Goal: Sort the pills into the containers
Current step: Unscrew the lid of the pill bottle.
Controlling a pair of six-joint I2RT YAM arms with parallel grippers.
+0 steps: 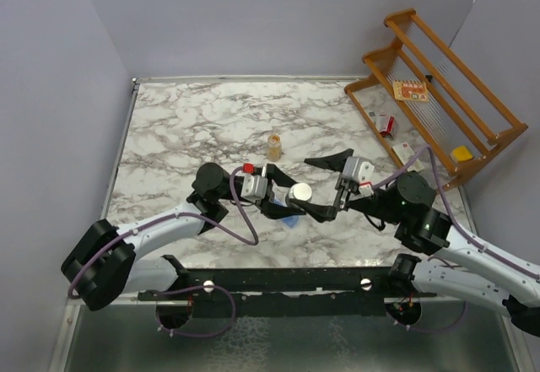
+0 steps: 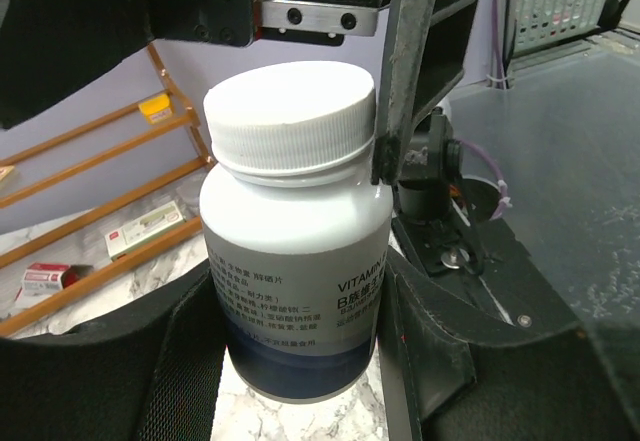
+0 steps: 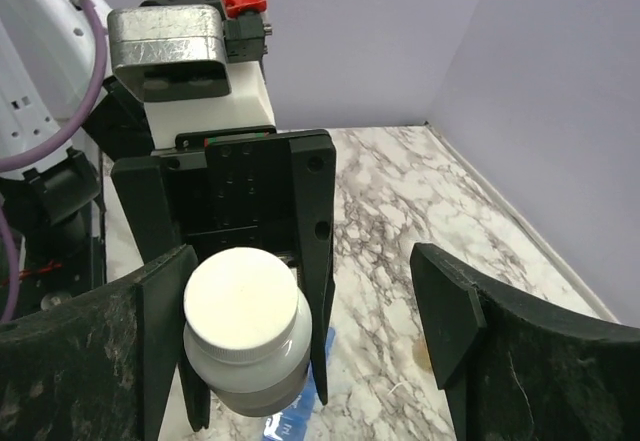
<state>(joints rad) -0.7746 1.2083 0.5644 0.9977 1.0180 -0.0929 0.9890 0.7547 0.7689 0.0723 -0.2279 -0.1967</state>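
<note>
A white pill bottle point(image 2: 295, 261) with a white screw cap point(image 3: 243, 306) hangs above the marble table, and my left gripper point(image 2: 300, 341) is shut on its body. My right gripper point(image 3: 300, 336) stands open around the cap: one finger point(image 3: 150, 351) is right beside the cap, the other point(image 3: 450, 331) is well clear of it. In the top view the bottle point(image 1: 300, 192) sits between the left gripper point(image 1: 291, 196) and the right gripper point(image 1: 314, 185). The blue containers point(image 3: 300, 416) lie on the table under the bottle and also show as a blue patch point(image 1: 289, 220). No pills show.
A small amber bottle point(image 1: 274, 146) stands on the marble behind the grippers. A wooden rack point(image 1: 439, 94) with small boxes fills the back right corner. Purple walls close the table at the left, back and right.
</note>
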